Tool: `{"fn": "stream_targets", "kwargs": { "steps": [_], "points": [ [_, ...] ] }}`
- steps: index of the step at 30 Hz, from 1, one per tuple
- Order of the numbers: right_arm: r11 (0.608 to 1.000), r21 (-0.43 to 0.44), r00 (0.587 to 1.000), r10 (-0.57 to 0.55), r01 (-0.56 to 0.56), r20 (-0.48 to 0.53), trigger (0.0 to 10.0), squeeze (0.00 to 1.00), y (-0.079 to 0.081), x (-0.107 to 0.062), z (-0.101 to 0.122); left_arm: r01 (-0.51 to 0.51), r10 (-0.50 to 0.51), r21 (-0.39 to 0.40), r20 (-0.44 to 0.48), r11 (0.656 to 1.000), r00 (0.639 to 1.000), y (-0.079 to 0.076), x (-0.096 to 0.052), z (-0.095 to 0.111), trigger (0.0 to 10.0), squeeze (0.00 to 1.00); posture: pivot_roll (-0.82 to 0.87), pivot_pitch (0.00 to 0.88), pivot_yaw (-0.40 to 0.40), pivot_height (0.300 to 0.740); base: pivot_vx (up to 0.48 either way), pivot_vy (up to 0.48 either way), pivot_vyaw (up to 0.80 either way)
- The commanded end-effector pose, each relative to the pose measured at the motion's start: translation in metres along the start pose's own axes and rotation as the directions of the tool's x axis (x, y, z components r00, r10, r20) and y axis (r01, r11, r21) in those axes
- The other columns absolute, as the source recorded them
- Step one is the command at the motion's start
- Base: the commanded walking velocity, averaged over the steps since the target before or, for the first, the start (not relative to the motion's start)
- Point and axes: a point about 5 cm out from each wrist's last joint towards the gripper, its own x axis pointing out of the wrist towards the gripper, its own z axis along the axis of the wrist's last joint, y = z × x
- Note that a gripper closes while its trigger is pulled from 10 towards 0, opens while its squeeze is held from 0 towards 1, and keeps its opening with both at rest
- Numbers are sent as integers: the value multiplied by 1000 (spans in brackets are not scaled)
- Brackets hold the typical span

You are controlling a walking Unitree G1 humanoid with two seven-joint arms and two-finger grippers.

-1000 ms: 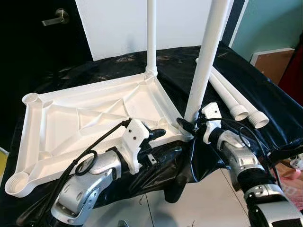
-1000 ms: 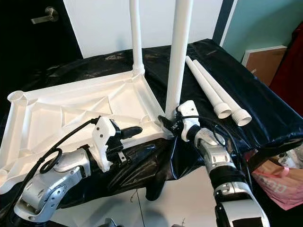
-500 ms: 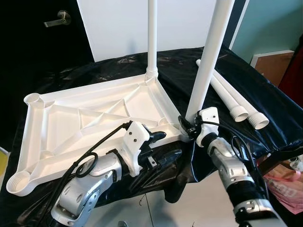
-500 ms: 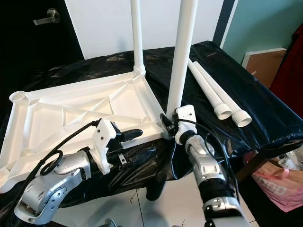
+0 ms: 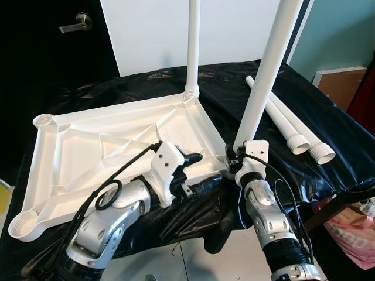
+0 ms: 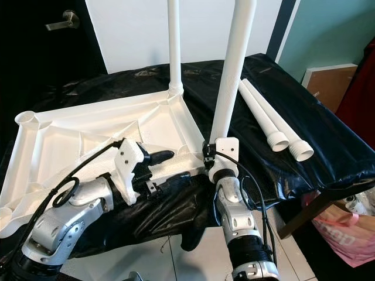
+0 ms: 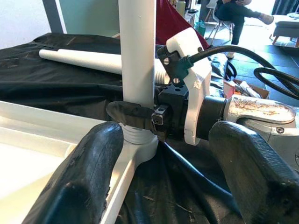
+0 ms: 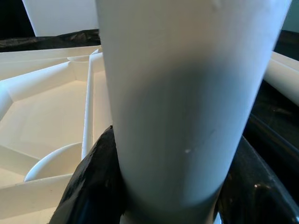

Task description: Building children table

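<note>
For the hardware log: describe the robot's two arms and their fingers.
Both arms are silver metal with ribbed black wrist sections. Each carries a white plastic camera housing and looping black cables. The left gripper and right gripper each have two long, matte black, rounded fingers.

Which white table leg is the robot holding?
The leg standing at the tabletop's near right corner; the right gripper clamps its base. Another leg stands untouched at the far corner, and two legs lie flat on the black cover.

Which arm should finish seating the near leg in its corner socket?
Right. The right gripper is shut on the leg just above the tabletop corner; the left gripper sits open beside it, holding nothing.
</note>
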Motion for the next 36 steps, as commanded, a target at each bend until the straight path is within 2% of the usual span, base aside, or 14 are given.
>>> {"fn": "stream_targets", "kwargs": {
  "steps": [1,15,16,21,26,29,30,31,32,34,36],
  "points": [
    [1000,-4,995,-31,31,-94,10000,0,-5,-7,-19,39,-39,11,-4,999,999,-2,0,-1,10000,0,-20,0,-19,740,0,0,0],
    [998,-30,996,-48,46,-71,10000,0,-10,-5,-11,41,-41,20,-10,999,999,2,0,-3,10000,0,-26,0,-15,740,0,0,0],
    [999,-36,997,-42,40,-67,10000,1000,-13,-4,-10,42,-42,20,-8,999,999,1,0,-3,10000,0,-27,0,-7,740,0,0,0],
    [997,-41,998,66,-67,-22,10000,1000,-17,0,1,53,-53,17,-7,998,999,-1,1,-3,10000,0,-32,0,0,740,0,0,0],
    [993,-47,994,107,-107,-13,10000,1000,-22,3,5,55,-54,19,-8,998,998,0,1,-3,10000,0,-34,0,-1,740,0,0,0],
    [980,-41,981,194,-194,-4,10000,1000,-28,7,11,59,-59,15,-6,998,998,-2,2,-3,10000,0,-37,0,2,740,0,0,0],
    [965,-53,967,256,-255,-1,10000,0,-31,9,13,63,-63,13,-6,998,998,-3,2,-4,10000,0,-38,0,2,740,0,0,0],
    [965,-53,967,256,-255,-1,10000,0,-31,9,13,63,-63,13,-6,998,998,-3,2,-4,10000,0,-38,0,2,740,0,0,0],
    [948,-73,950,312,-310,5,10000,0,-34,11,16,68,-68,20,-12,997,998,-4,3,-4,10000,0,-36,0,0,740,0,0,0],
    [948,-73,950,312,-310,5,10000,0,-34,11,16,68,-68,20,-12,997,998,-4,3,-4,10000,0,-36,0,0,740,0,0,0],
    [911,-95,916,401,-400,-17,10000,0,-36,16,17,73,-72,27,-15,997,997,-4,4,-4,10000,0,-35,0,0,740,0,0,0]
  ]
}}
